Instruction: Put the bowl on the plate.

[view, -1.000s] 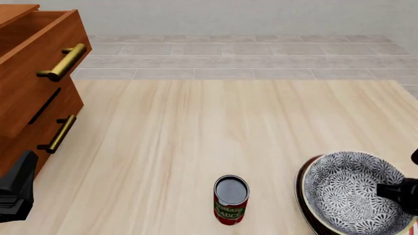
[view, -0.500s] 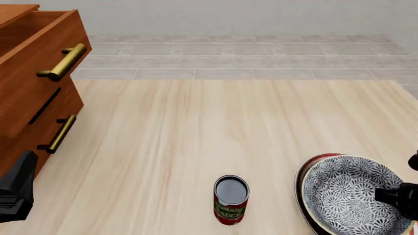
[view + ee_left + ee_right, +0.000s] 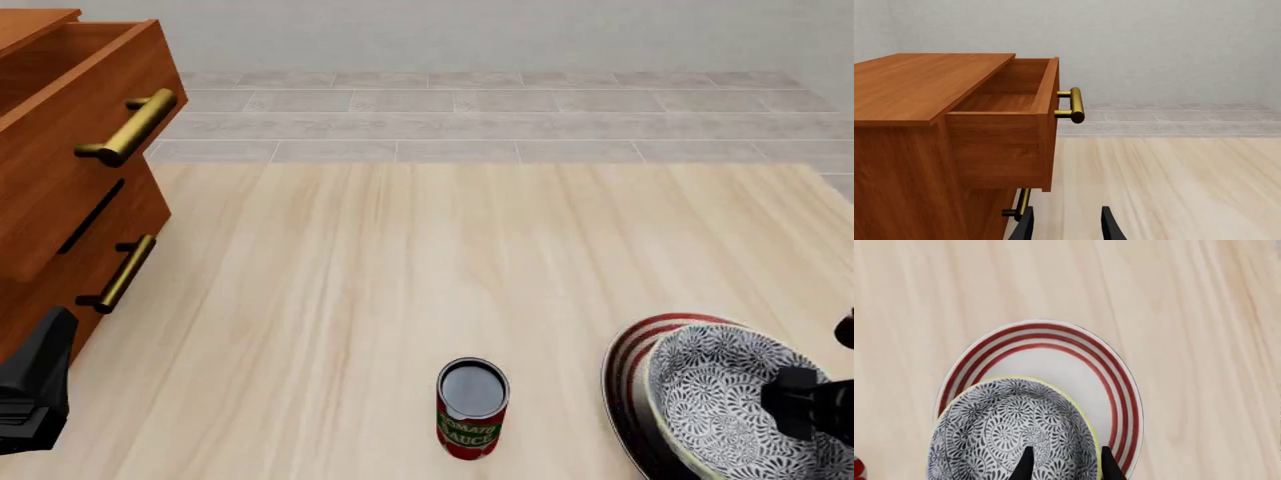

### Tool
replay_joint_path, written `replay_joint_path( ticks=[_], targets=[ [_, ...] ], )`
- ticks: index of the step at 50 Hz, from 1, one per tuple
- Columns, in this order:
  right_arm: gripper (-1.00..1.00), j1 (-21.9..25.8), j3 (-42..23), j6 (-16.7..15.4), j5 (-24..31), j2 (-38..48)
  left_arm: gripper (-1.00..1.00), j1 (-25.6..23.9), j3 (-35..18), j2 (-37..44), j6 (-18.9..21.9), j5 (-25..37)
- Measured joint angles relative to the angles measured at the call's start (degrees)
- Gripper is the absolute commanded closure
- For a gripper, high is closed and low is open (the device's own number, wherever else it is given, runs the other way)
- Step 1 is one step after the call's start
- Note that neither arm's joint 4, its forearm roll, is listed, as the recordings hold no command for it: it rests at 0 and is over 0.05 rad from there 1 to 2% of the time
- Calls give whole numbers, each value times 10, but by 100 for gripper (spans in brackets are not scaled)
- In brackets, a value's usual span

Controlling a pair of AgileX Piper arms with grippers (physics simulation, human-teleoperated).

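The bowl (image 3: 721, 400), grey-blue floral with a cream rim, rests tilted on the near right part of the plate (image 3: 630, 362), a white plate with red rings at the table's near right. My right gripper (image 3: 798, 405) is open around the bowl's right rim. In the right wrist view one finger (image 3: 1026, 462) is inside the bowl (image 3: 1007, 427) and the other is outside its rim, above the plate (image 3: 1054, 357). My left gripper (image 3: 34, 395) sits at the near left, open and holding nothing (image 3: 1067, 227).
A tomato sauce can (image 3: 473, 405) stands upright left of the plate. A wooden drawer cabinet (image 3: 67, 150) with brass handles fills the left side, its top drawer (image 3: 1007, 115) pulled open. Tiled floor lies beyond the table's far edge.
The right gripper has carried the bowl rightward and toward the near edge, uncovering the plate's red-ringed left rim. The left arm and the can have not moved.
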Motion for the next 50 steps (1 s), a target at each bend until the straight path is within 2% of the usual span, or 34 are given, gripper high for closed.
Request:
replay_joint_path(
  ticks=[21,50],
  targets=[
    [-100,-17,-28,-17,17,-1,-100,0,0,0,0,0],
    [-100,-43,-192,-76,117,-20,-100,0,0,0,0,0]
  ],
)
